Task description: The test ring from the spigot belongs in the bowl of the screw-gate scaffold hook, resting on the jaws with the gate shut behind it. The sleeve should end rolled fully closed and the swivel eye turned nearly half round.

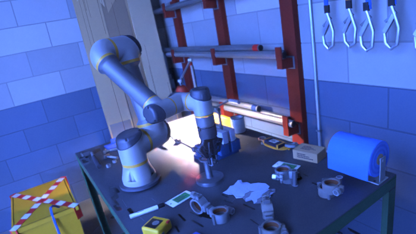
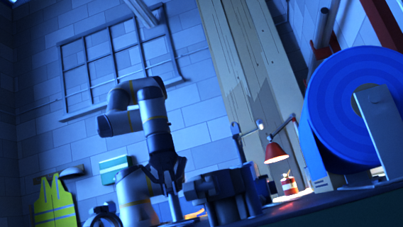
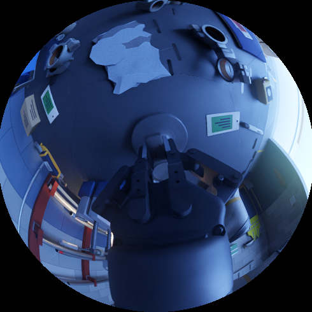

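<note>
The test ring (image 3: 156,149) sits at the top of the spigot (image 1: 209,175), a short post on a round base at the middle of the bench, and it is gripped by my closed gripper (image 1: 207,157) (image 2: 169,184) (image 3: 156,152), which points straight down over the post. Most of the ring is hidden between the fingers. Just behind the spigot stands a blue fixture (image 1: 228,142) with grey parts on it; I cannot make out the scaffold hook, its sleeve or its swivel eye there.
A small grey cup (image 1: 238,123) stands behind the fixture. Scaffold couplers (image 1: 211,208) (image 1: 285,173) (image 1: 329,185), a crumpled white rag (image 1: 248,190), a tag (image 1: 178,198) and a marker (image 1: 145,210) lie on the front of the bench. A blue roll (image 1: 358,156) stands at the right end.
</note>
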